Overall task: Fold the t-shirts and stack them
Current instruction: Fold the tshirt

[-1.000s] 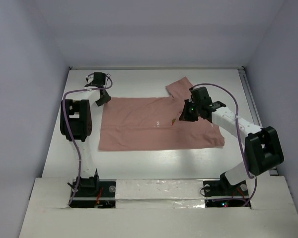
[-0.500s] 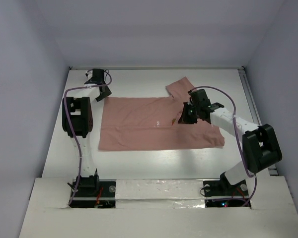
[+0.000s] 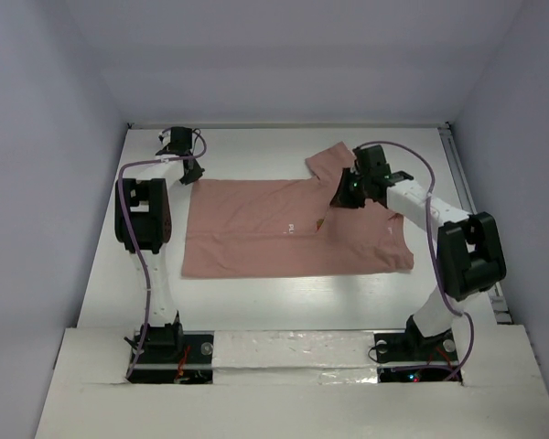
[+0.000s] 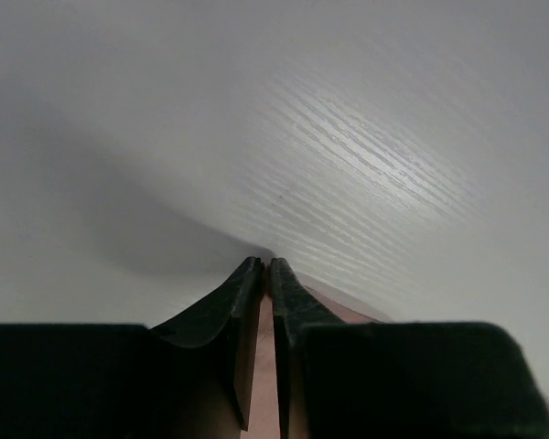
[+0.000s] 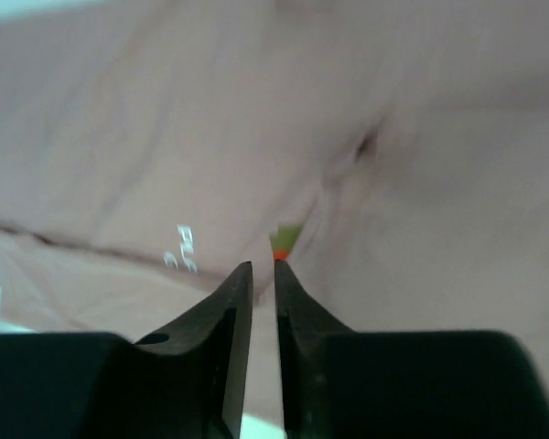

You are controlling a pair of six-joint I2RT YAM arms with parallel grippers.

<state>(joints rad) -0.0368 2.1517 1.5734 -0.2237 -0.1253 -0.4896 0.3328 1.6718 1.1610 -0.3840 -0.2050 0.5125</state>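
Clenching down to a thin slit, my left tool (image 4: 265,266) is pointing its black fingertips at the white wood-grain table (image 4: 366,155). A sliver of pink cloth is showing between the fingers and just to their right. I cannot tell whether any of it is being pinched. In the overhead view this tool is sitting at the far left corner of the dusty salmon-pink short-sleeved cotton t-shirt (image 3: 256,229).

My right tool (image 5: 262,267) is starting to open, its two black fingers leaving only a narrow gap, and it is grasping nothing that I can see. It is hanging over the cloth, its tips pointing toward the small orange-yellow printed graphic (image 5: 282,240), with small white lettering (image 5: 185,247) lying a little to the left of that. Overhead, this tool is hovering above the right part of the garment, close to where one sleeve (image 3: 328,162) is sticking out toward the far side of the table.

The t-shirt is lying spread flat across the middle of the table, its long side running left to right. Soft wrinkles are showing in the cloth around the right tool.
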